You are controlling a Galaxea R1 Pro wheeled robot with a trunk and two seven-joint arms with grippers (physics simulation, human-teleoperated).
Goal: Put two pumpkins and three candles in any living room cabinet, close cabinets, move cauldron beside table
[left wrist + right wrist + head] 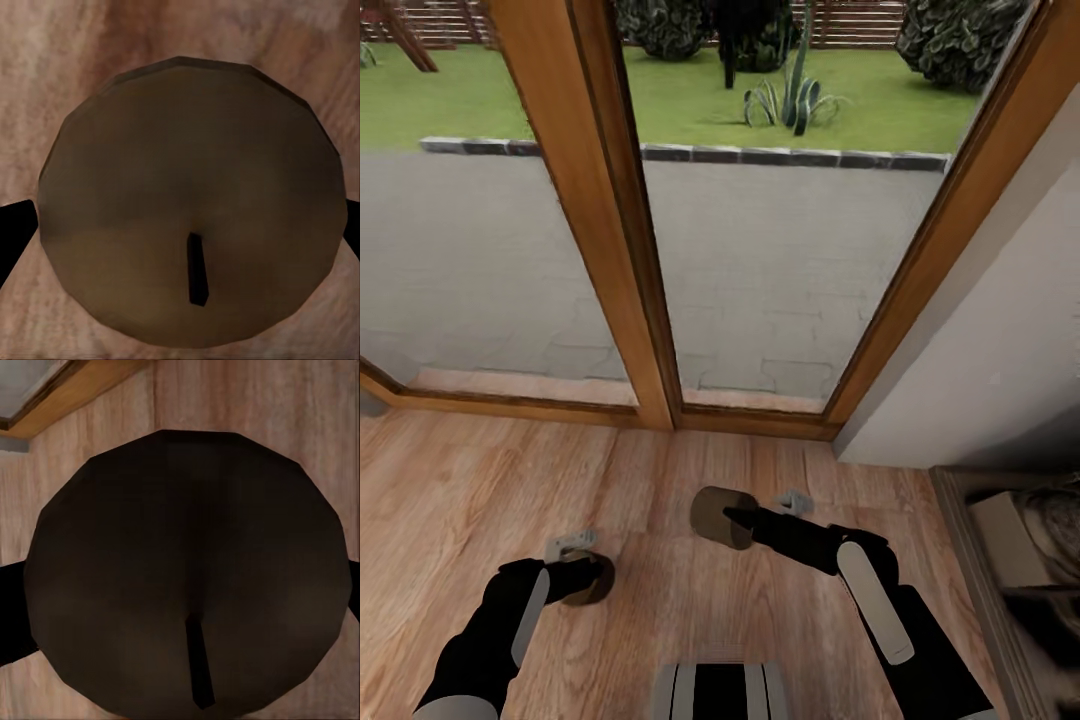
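The robot is in the carrying stage of the candle step, judging by what each arm bears. The left gripper (588, 577) is clenched on a candle (592, 580), whose tan round top with its short dark wick shows close up in the left wrist view (187, 199), dark fingers (13, 232) pressed at either side of it. The right gripper (735, 518) likewise grasps a second candle (718, 516), held out over the wooden floor (480, 490); the right wrist view shows its darker top and wick (187, 570) with the floorboards beneath. Both candles hang above the floor rather than resting on it. Ahead stands a tall window (760, 250) in a wooden frame (625, 220), with a paved terrace and lawn beyond, so the robot faces away from any storage. The next move, as I judge it, calls for turning the base away from the glass and driving to the living room cabinet, then opening a drawer front, which will be awkward with both grippers full: one candle may have to be set down first. To the right, a grey wall (1000, 360) juts close, and beside it a dark-edged unit (1010, 570) with cluttered contents I cannot make out stands near the right arm; a turn that way risks brushing it.
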